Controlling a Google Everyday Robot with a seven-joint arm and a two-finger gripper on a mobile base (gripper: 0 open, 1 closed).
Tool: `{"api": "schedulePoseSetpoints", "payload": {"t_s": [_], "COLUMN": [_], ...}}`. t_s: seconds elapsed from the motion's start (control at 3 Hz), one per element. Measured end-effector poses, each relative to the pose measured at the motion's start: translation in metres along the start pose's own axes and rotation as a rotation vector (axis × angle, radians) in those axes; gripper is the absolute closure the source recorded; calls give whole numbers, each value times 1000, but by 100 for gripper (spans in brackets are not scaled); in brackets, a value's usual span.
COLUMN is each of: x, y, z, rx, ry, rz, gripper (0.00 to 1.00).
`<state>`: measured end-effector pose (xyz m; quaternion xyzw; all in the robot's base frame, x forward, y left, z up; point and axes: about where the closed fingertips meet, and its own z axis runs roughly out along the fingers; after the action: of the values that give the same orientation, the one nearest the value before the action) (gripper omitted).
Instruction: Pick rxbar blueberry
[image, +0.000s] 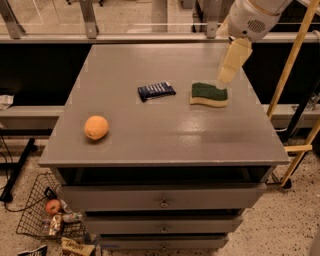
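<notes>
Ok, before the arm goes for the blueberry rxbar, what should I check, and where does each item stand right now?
1. Rxbar blueberry in view, lying flat on the cabinet top: ok.
2. Bar free of neighbours: ok. The sponge lies apart from it on the picture's right, and the orange sits far off at front left.
3. Hand above the bar: not ok. It hangs over the top's right rear, by the sponge's far edge.
4. Hand carrying nothing: ok. All three things rest on the top.
5. Hand high enough to cross past the sponge: cannot tell from one view.
</notes>
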<state>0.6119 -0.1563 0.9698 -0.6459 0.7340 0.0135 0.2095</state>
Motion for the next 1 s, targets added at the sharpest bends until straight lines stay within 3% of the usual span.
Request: {"api": "schedulePoseSetpoints", "payload": {"t_s": [0.33, 0.67, 1.0], "x": [-8, -8, -20], "y": [-12, -12, -20], "z": [-9, -7, 15], "rx": [36, 33, 24], "ry": [-30, -28, -94], "rz": [-3, -3, 19], "gripper": [0, 0, 0]}}
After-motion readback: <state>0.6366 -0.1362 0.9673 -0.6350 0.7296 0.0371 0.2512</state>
